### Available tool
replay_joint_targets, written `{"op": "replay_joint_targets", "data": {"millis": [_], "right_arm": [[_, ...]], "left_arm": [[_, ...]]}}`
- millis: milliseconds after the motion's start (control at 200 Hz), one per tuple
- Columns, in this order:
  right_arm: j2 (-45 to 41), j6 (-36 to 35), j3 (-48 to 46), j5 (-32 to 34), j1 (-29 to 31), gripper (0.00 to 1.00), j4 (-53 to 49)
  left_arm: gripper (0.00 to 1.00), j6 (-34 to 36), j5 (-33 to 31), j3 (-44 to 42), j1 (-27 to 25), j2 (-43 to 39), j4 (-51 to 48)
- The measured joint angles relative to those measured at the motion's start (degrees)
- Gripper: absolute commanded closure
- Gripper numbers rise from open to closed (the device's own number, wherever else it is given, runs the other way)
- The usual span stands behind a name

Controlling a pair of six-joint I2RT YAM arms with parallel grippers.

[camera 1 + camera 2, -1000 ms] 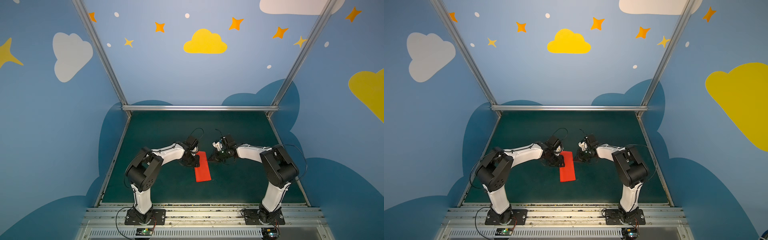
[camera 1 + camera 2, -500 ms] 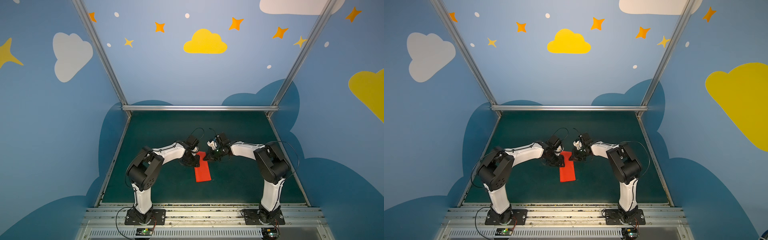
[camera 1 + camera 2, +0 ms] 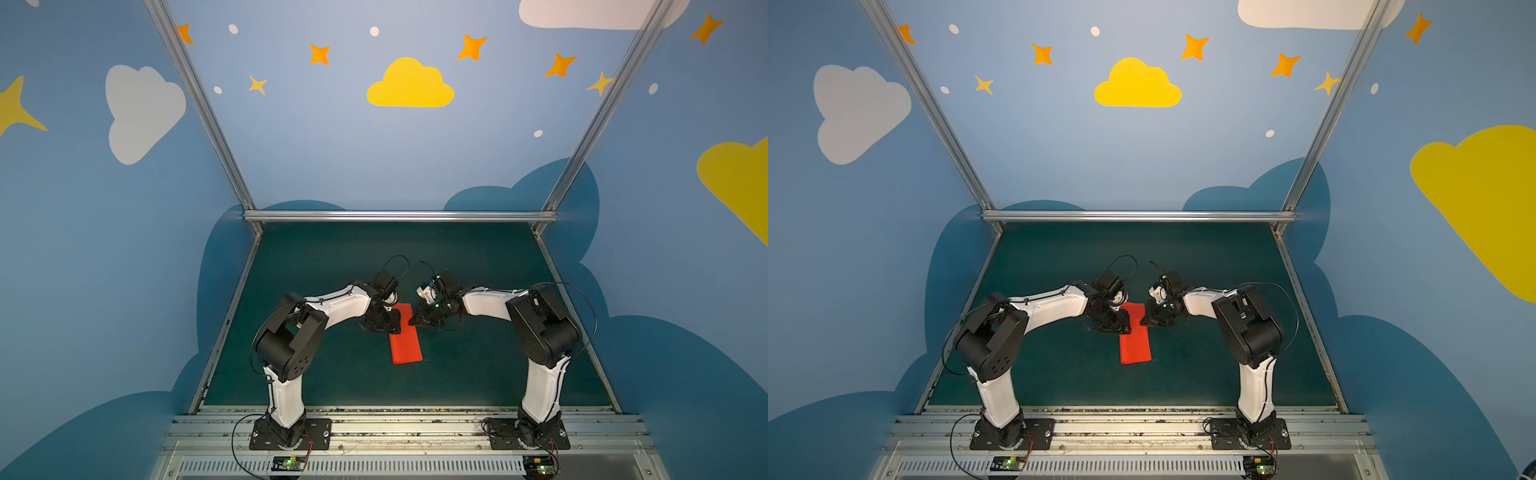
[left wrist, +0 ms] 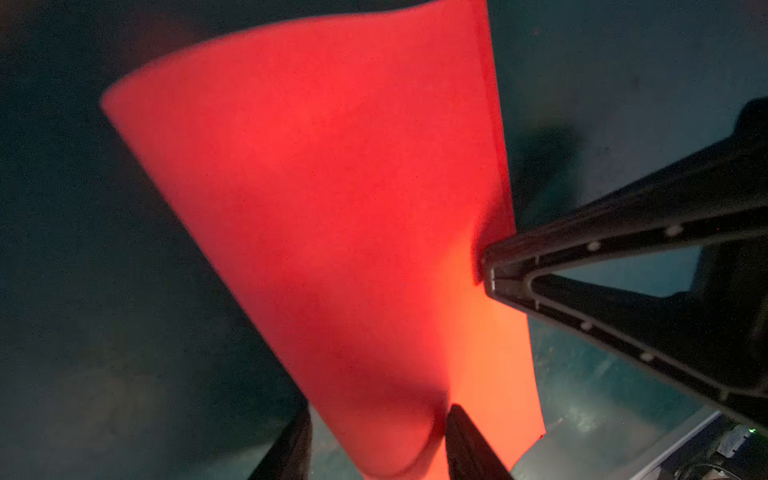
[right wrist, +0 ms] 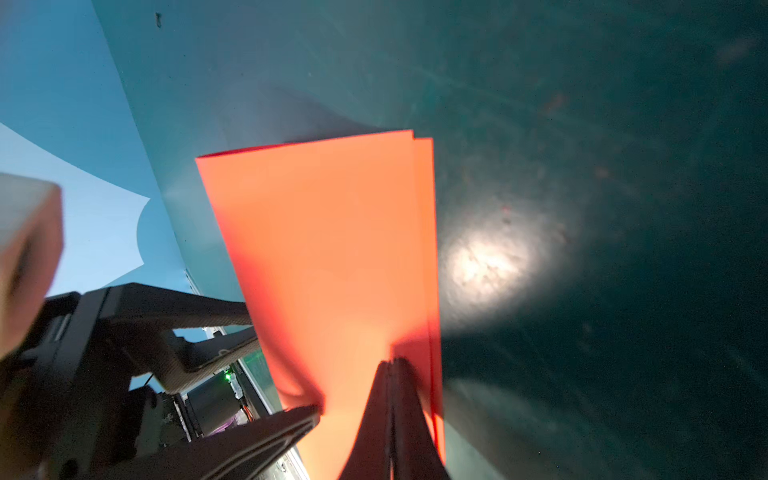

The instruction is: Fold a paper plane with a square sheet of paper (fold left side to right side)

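Right end effector (image 3: 413, 322) moved in, tip touching sheet (image 3: 406, 347) edge.

The sheet of paper (image 3: 406, 340) is thin, smooth and matt, and light glows through it where it curves. The table (image 3: 457, 257) has a dark green cover, mostly matt, with fine scratches and a dull shine. The arms (image 3: 340, 305) have glossy white plastic shells and matt black joints. The right gripper (image 4: 487, 266) is matt black hard plastic. The frame bars (image 3: 399, 215) are brushed metal.
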Motion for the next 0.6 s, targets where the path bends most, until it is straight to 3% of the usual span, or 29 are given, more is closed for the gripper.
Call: {"op": "replay_joint_targets", "data": {"millis": [310,436,601], "right_arm": [[-0.39,0.76,-1.07,0.09,-0.04,1.0,1.57],[-0.42,0.81,-1.11,0.15,-0.07,1.0,1.66],[-0.42,0.83,-1.14,0.2,-0.09,1.0,1.7]], "left_arm": [[0.37,-2.78,1.86,-3.21,3.98,-4.11,1.97],[0.52,-4.85,3.67,-5.31,5.7,-8.11,4.39],[0.82,-7.98,8.02,-8.48,5.4,-9.73,10.8]]}}
